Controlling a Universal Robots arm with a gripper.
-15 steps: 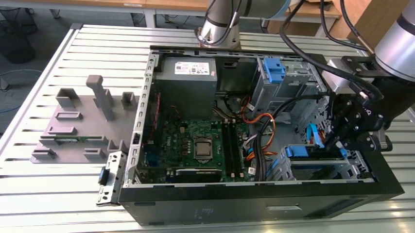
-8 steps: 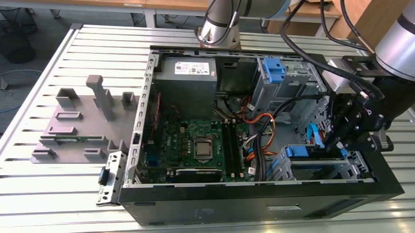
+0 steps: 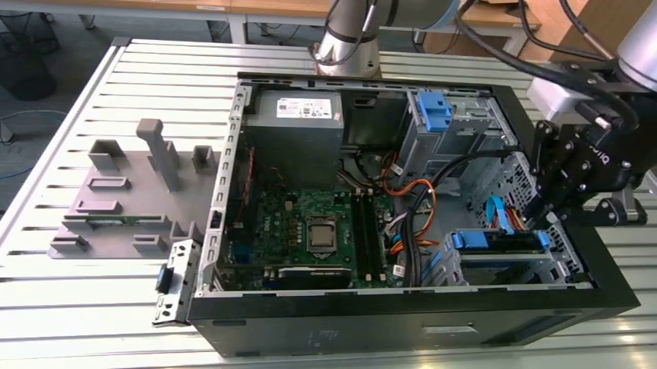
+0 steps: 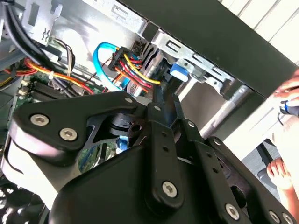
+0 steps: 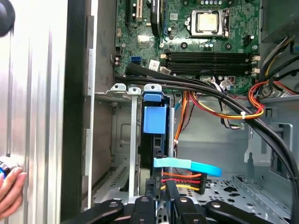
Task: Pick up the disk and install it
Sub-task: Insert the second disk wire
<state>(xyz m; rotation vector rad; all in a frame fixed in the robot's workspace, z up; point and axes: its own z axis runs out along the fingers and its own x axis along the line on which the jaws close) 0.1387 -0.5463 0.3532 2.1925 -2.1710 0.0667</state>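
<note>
Disk seated edge-up in drive cage of computer case, cables plugged in. Hand part open against its rear edge. Judged dense, rigid, shock-sensitive; best gripped by blue rails.

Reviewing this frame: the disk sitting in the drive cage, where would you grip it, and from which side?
The disk stands on edge in the cage, so its flat faces are walled off, and cables occupy one end. The best hold is probably across the exposed edge at the blue side rail, with the pincer coming straight in through the case's open side.
</note>
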